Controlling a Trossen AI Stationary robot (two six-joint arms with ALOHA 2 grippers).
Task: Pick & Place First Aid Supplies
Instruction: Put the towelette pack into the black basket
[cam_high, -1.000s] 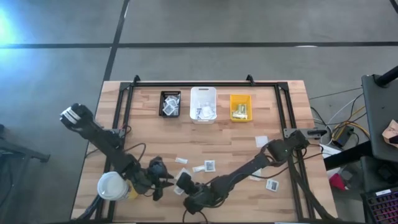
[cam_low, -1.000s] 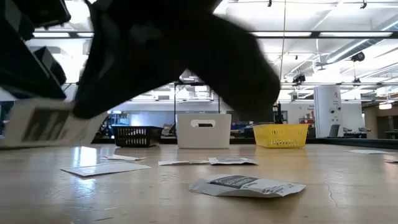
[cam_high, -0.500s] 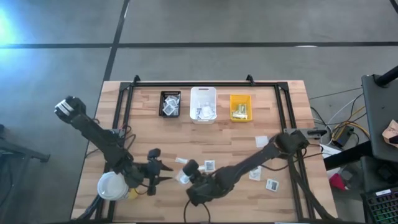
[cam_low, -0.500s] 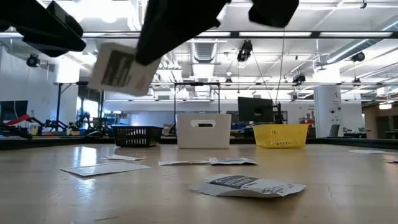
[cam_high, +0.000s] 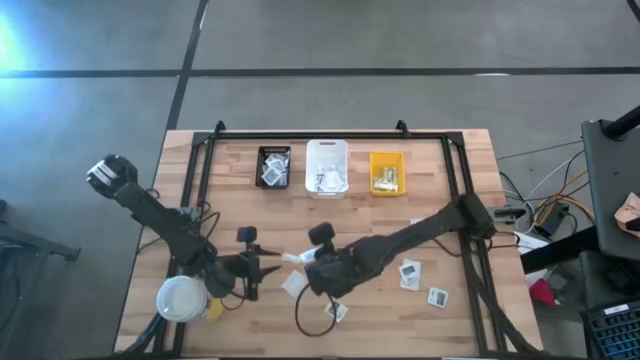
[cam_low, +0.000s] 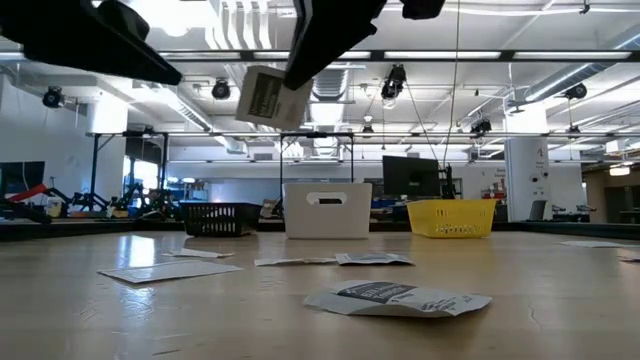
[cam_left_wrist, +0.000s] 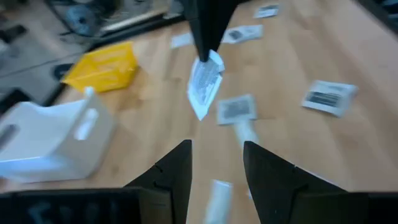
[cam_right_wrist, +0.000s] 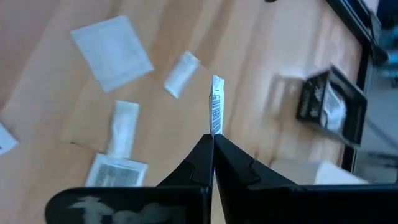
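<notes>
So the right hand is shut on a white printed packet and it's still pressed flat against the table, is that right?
Not quite. The right hand is shut on a white printed packet, but the packet is lifted clear of the table, not pressed against it. The low view shows it hanging well above the wood, and the right wrist view shows it edge-on between the shut fingers.

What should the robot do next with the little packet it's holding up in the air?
Probably hand it over to the left gripper. The right gripper is shut on a white packet, lifted off the table, and the black bin already holds similar packets. The left gripper waits open.
</notes>
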